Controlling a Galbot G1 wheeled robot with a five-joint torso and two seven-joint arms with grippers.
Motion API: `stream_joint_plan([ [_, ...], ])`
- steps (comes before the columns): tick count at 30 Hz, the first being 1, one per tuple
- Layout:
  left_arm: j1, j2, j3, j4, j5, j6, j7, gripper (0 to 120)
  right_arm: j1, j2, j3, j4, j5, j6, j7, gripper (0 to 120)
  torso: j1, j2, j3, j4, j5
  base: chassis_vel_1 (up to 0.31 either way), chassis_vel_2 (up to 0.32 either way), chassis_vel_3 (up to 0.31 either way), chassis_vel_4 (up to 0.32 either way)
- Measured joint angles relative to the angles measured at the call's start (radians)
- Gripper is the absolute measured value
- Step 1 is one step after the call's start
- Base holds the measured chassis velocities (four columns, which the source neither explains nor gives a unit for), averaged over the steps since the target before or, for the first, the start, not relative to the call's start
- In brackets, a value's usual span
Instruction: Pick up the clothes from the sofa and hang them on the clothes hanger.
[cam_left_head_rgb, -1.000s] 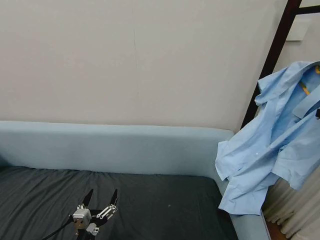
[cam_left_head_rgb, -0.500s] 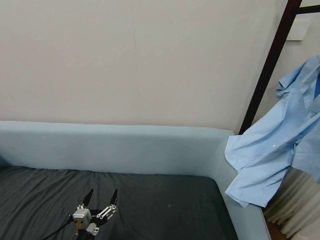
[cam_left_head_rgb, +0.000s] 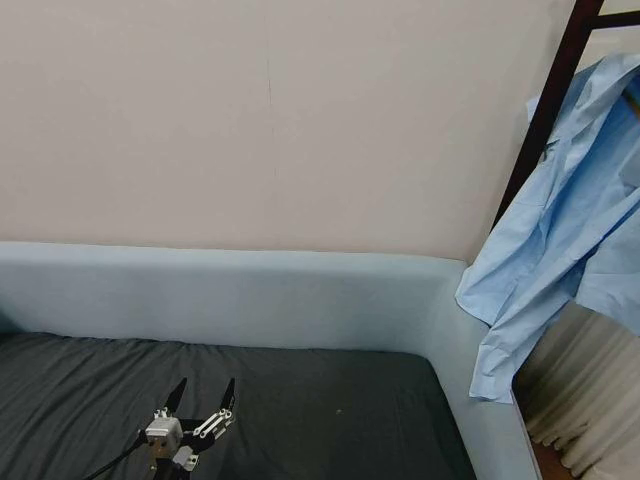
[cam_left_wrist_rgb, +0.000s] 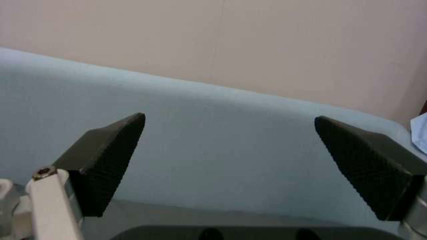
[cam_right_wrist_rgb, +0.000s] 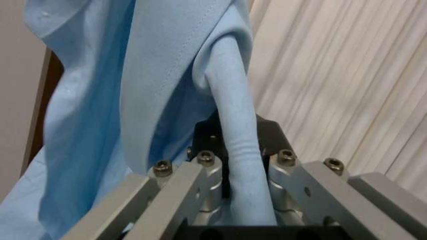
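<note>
Right gripper (cam_right_wrist_rgb: 233, 150) mine, pinching fold of shirt (cam_left_head_rgb: 560, 220) tight. Shirt higher now than a second ago. It has swung up against dark rack (cam_left_head_rgb: 571, 45) post, past sofa (cam_left_head_rgb: 250, 290) end. Bottom hem hangs just beside sofa arm. I think lift is going well, but shirt not hung on rack yet. Left gripper (cam_left_head_rgb: 205, 388) low over dark cushion (cam_left_head_rgb: 330, 410), fingers spread wide, holding nothing.

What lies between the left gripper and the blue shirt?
Head view: bare dark seat cushion, then the sofa's pale armrest, between left gripper and blue shirt.
</note>
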Motion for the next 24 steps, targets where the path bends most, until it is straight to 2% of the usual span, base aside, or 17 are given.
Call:
stream_joint_plan([
  [11,0.000,0.000,0.000,0.000,0.000,0.000,0.000,100,0.108,-0.028,-0.036,-0.027,-0.009,-0.021,-0.055,6,0.000,0.000,0.000,0.0000,0.0001,0.000,0.000,0.000,0.000],
  [24,0.000,0.000,0.000,0.000,0.000,0.000,0.000,100,0.123,-0.051,-0.020,0.004,0.155,-0.101,0.064,6,0.000,0.000,0.000,0.0000,0.0001,0.000,0.000,0.000,0.000],
])
